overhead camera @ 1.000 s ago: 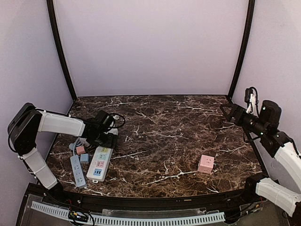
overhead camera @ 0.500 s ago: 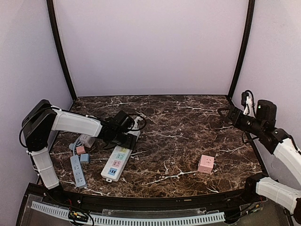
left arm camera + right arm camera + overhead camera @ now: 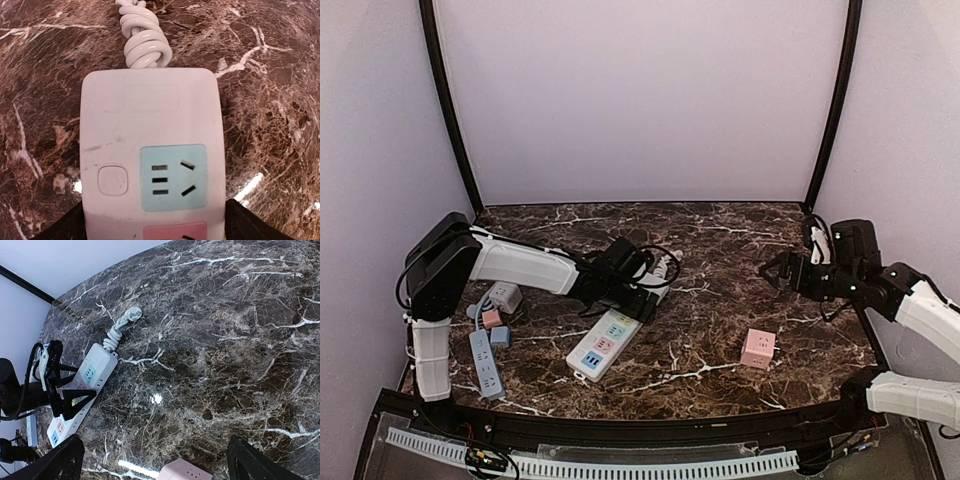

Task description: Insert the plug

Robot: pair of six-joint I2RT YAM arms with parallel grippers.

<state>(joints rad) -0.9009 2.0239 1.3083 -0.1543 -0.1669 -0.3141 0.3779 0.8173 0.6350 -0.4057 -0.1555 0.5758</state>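
Note:
A white power strip (image 3: pixel 607 343) with blue, pink and green sockets lies at an angle left of the table's middle. My left gripper (image 3: pixel 634 299) is opening across its cord end, one dark finger beside each long side. In the left wrist view the strip (image 3: pixel 150 150) fills the space between the fingers of the left gripper (image 3: pixel 152 227), with a blue socket (image 3: pixel 173 177) facing up. Its coiled white cord (image 3: pixel 145 42) leads away to a white plug (image 3: pixel 670 262) lying on the marble. My right gripper (image 3: pixel 775 272) hangs open over the right side of the table, holding nothing.
A pink cube socket (image 3: pixel 758 348) sits right of centre, just below my right gripper (image 3: pixel 157 460). A blue-grey power strip (image 3: pixel 485 362), a pink cube (image 3: pixel 491 318), a blue cube (image 3: pixel 500 336) and a white adapter (image 3: pixel 504 296) cluster at the left edge.
My left gripper has dragged the white power strip rightward toward the table's middle, cord and plug trailing along. My right arm has swung down and inward toward the table.

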